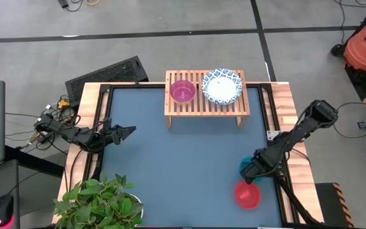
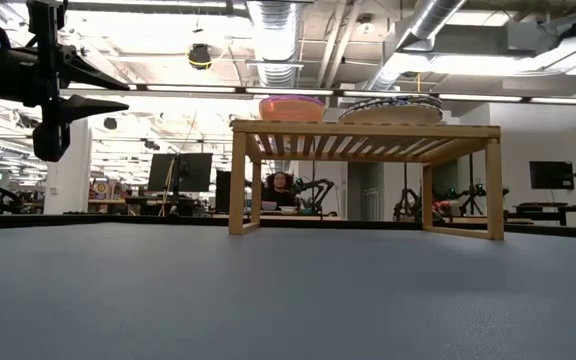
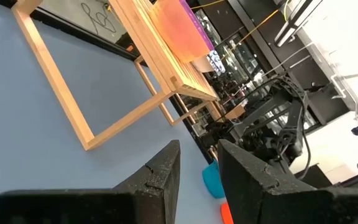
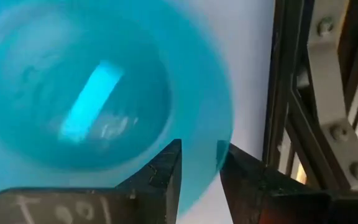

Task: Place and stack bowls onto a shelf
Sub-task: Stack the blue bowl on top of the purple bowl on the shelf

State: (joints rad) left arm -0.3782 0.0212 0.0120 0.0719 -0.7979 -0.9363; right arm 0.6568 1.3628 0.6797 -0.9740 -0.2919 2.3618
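Observation:
The light-wood shelf (image 1: 207,109) stands on its short legs at the table's far edge. A purple bowl (image 1: 183,91) and a blue-and-white patterned bowl (image 1: 222,86) sit side by side on its slatted top, also seen in the low view as the purple bowl (image 2: 290,107) and the patterned bowl (image 2: 390,108). My right gripper (image 1: 251,169) is down over the teal bowl (image 4: 73,93) near the table's right edge, closing on its rim. A red bowl (image 1: 247,194) sits on the table just nearer. My left gripper (image 1: 129,131) hovers open at the table's left side. The yellow bowl is under the purple bowl. My right gripper is about to grip the teal bowl by its rim (image 4: 224,134), on the side toward the table's right edge. One finger (image 4: 163,168) is inside the bowl and the other is outside, coming from above and pointing down. The bowl is still on the table.
A potted green plant (image 1: 100,202) stands at the near left corner. A black ribbed mat (image 1: 110,73) lies beyond the far left corner. Cables and a connector (image 1: 53,121) sit off the left edge. The wooden table frame (image 1: 297,165) runs close beside the teal bowl.

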